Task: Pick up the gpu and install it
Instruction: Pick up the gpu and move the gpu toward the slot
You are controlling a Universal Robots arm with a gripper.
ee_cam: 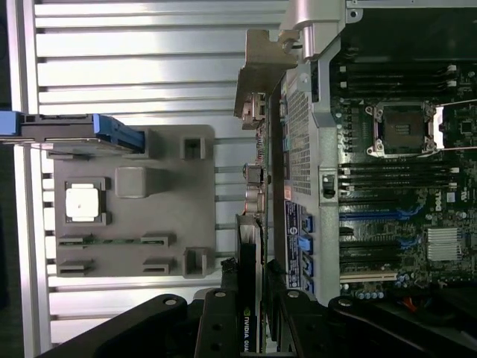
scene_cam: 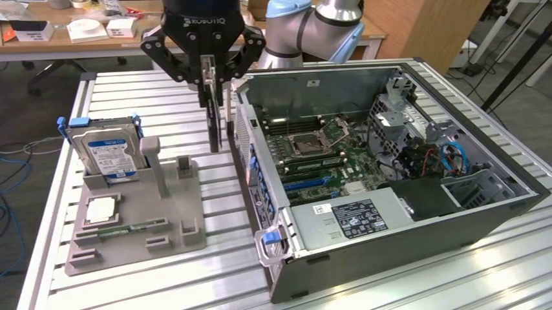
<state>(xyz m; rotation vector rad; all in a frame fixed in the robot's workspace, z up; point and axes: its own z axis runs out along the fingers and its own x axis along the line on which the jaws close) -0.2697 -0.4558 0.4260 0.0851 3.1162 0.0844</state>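
The gpu (scene_cam: 213, 119) hangs on edge in the air, a thin dark card with its silver bracket (ee_cam: 261, 71) at one end. My gripper (scene_cam: 207, 72) is shut on its upper edge. The card sits above the gap between the grey holder tray (scene_cam: 172, 213) and the side wall of the open computer case (scene_cam: 483, 219). In the wrist view the gpu (ee_cam: 262, 224) appears edge-on, running away from my gripper (ee_cam: 253, 302) alongside the case wall. The motherboard (scene_cam: 319, 155) lies exposed inside the case, with blue slots (scene_cam: 306, 183) near its front.
On the grey tray stand a hard drive (scene_cam: 108, 152) with a blue-white label, a processor chip (scene_cam: 102, 208) and a narrow green memory stick (scene_cam: 129, 228). A power supply (scene_cam: 353, 219) fills the case's near corner. A cluttered desk (scene_cam: 77, 29) stands behind the slatted metal table (scene_cam: 431, 284).
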